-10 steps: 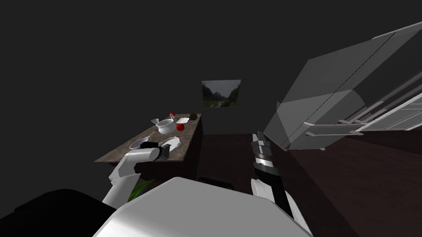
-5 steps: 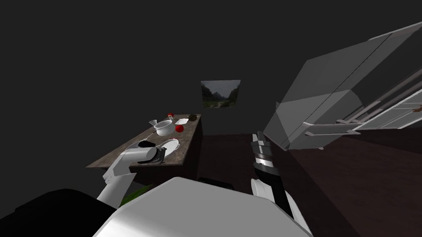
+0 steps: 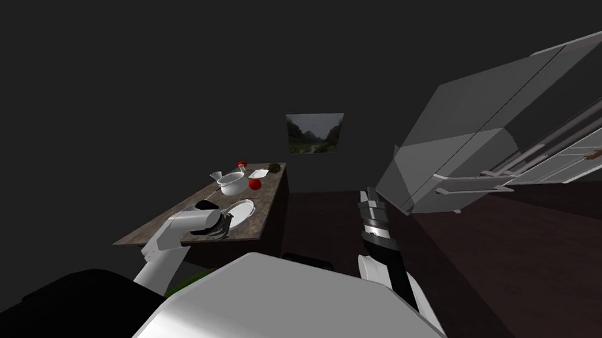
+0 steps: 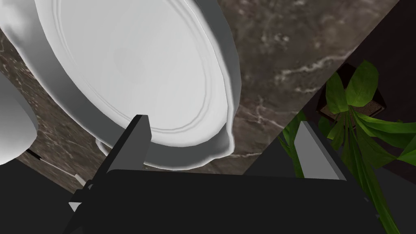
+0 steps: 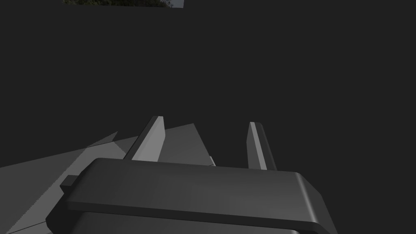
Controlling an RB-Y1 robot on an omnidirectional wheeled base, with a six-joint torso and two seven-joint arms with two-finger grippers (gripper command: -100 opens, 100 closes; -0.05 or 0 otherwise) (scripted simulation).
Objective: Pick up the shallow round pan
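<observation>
Left pincer [image 4: 221, 121] open at the near rim of the white shallow pan [image 4: 134, 69], one finger over the rim and the other past the surface [image 4: 276, 61] edge. Pan sits near that edge. Right pincer [image 5: 206, 120] open, well apart.

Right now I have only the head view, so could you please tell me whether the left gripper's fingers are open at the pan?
Observer: Yes. In the left wrist view the left gripper is open, and the near rim of the white pan lies between its fingers.
Operator: Thank you. Are both fingers over the table?
Observer: No. One rises in front of the pan's rim, and the other stands past the edge of the table, with a green plant beyond it.
Operator: And is the right gripper carrying anything?
Observer: No. The right gripper is open with nothing between its fingers.
</observation>
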